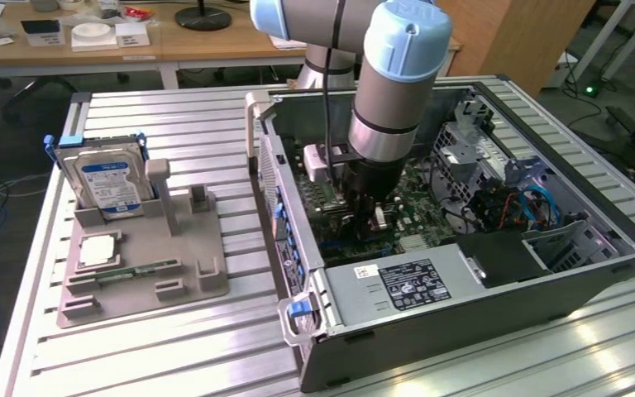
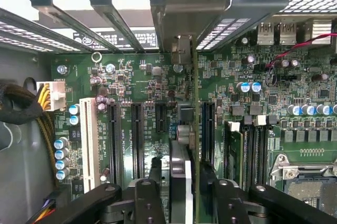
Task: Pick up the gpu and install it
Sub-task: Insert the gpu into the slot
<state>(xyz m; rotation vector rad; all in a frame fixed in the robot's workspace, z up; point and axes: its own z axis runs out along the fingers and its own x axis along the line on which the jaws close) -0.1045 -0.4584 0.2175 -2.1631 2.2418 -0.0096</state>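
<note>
Inside the open computer case (image 1: 582, 273), pincer (image 2: 181, 182) is open around gpu (image 2: 179, 176) edge-on.

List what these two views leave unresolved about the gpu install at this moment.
- Exterior view: the gpu is mostly hidden behind the claw inside the computer case.
- Wrist view: the gpu appears edge-on between the claw fingers; its lower part is cut off by the frame edge.
- Wrist view: whether its edge has entered a motherboard slot cannot be told.
</note>
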